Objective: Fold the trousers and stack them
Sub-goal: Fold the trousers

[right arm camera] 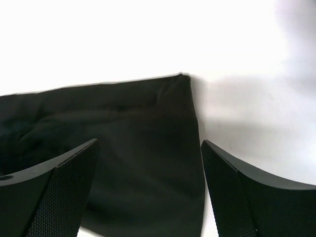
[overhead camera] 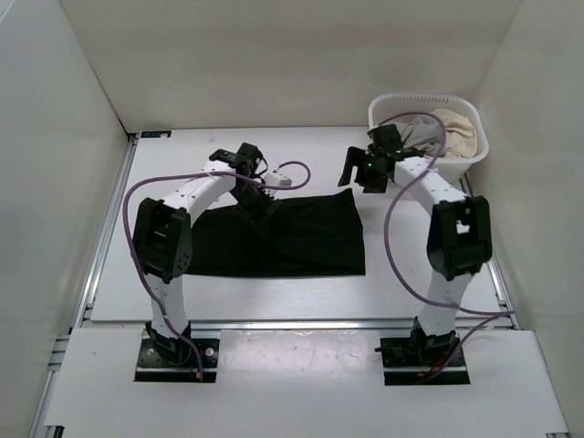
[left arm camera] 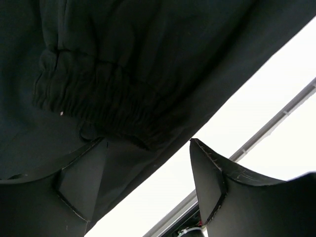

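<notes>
Matte black trousers (overhead camera: 310,239) lie folded into a wide rectangle mid-tabletop (overhead camera: 182,301), a gathered elastic band showing. Left jaws stand open over them; right jaws gape near their far-right corner.

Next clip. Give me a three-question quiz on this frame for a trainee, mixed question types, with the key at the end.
1. True or false: the trousers lie inside the basket.
2. Which corner of the table holds the basket? A) far right B) near left C) far left
3. Fill in: the right gripper, above a corner of the trousers, has its jaws ___.
Key: 1 false, they lie spread on the table; 2 A; 3 open.
</notes>
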`<act>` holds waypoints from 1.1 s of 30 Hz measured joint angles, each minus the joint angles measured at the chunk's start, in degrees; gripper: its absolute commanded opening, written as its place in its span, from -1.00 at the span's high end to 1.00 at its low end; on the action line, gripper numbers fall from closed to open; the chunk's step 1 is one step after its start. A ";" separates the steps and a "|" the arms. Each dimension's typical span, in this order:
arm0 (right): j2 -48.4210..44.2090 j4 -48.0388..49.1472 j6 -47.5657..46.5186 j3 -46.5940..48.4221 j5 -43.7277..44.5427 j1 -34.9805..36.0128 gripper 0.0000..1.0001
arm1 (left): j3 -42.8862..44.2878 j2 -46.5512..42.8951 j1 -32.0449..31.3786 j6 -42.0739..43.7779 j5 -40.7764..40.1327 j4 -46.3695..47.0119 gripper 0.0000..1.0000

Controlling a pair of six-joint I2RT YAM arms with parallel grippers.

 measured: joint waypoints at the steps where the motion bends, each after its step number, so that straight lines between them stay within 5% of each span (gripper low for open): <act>1: 2.54 -0.17 -0.39 1.75 0.20 0.24 -0.76 | -0.11 0.37 0.00 -0.33 0.00 0.39 -0.49; 8: 13.11 -6.01 -1.16 6.25 1.25 1.44 -0.67 | -2.25 1.51 -0.02 -1.31 0.55 2.27 0.08; 9: 13.31 -6.69 -1.27 6.25 1.29 1.64 -0.47 | -2.69 1.51 -0.02 -1.20 0.66 2.62 0.35; 11: 13.31 -7.43 -1.90 6.29 1.38 1.92 -0.03 | -3.74 1.51 -0.02 -1.03 0.92 3.06 0.60; 12: 13.31 -7.61 -2.01 6.45 1.40 2.05 0.47 | -4.15 1.51 -0.02 -1.09 1.11 3.08 0.72; 16: 13.60 -7.82 -0.63 7.15 1.70 2.47 1.00 | -6.36 1.51 -0.02 -0.55 1.60 3.87 0.72; 24: 14.03 -4.39 8.09 8.35 2.38 1.27 0.98 | -12.24 1.22 -0.31 0.52 1.51 5.95 0.66; 25: 14.03 -4.09 8.66 8.35 1.95 1.27 0.54 | -12.52 1.05 -0.42 0.70 1.49 5.99 0.48; 28: 14.05 -3.23 8.70 8.37 0.46 1.09 -0.25 | -13.00 0.28 -0.55 1.49 1.01 5.25 -0.03; 30: 14.05 -2.97 8.41 8.37 -0.63 0.87 -0.54 | -12.70 0.09 -0.59 1.95 0.63 4.81 -0.13; 33: 14.05 -3.23 7.02 8.39 -1.66 0.59 -0.67 | -10.34 0.09 -0.66 1.95 0.00 4.11 -0.28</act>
